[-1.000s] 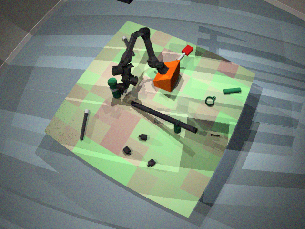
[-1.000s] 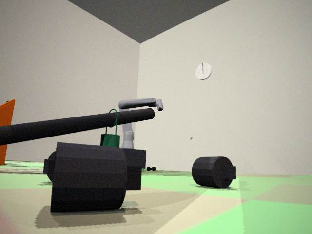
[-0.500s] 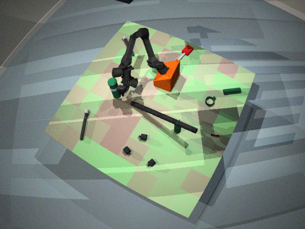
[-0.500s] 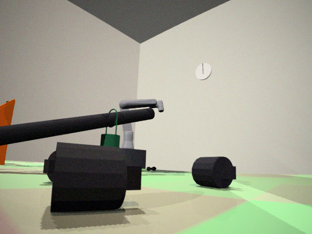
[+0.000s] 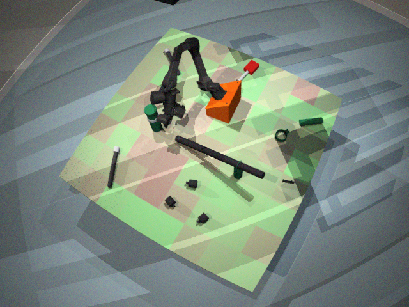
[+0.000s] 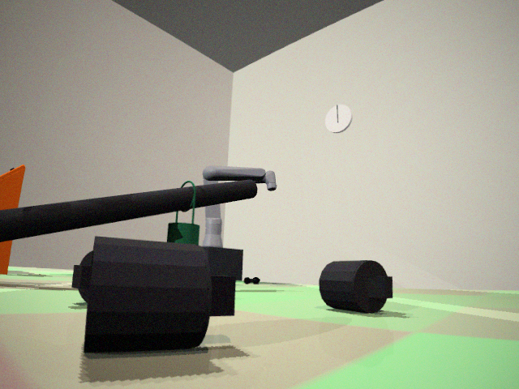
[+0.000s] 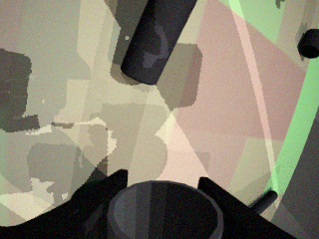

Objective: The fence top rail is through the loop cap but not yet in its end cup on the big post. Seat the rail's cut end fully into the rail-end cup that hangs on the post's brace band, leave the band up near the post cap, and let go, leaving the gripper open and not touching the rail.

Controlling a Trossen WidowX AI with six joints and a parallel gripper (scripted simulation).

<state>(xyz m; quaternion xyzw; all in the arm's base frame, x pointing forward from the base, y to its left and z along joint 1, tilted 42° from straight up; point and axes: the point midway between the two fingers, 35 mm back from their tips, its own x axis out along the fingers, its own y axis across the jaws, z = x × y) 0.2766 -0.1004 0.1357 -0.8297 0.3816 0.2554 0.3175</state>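
The dark top rail (image 5: 215,154) (image 6: 126,206) (image 7: 161,35) slants above the mat, through the wire loop of the green loop cap (image 5: 237,173) (image 6: 182,232). The big green post (image 5: 156,126) stands upright at the left, with the pale brace band (image 5: 152,119) high up, just under the post cap (image 5: 151,109). My gripper (image 5: 167,123) (image 7: 162,180) is beside the post, shut on the rail-end cup (image 7: 164,214), whose round mouth faces the rail. The rail's cut end is outside the cup, with a gap between them. The cup is hidden by the fingers in the top view.
Three black caps (image 5: 192,183) (image 5: 170,201) (image 5: 203,218) lie in front of the rail. A white-tipped dark bar (image 5: 112,168) lies at the left. An orange wedge (image 5: 219,112) stands behind the rail. A green ring (image 5: 277,139) and green tube (image 5: 310,121) lie at the right.
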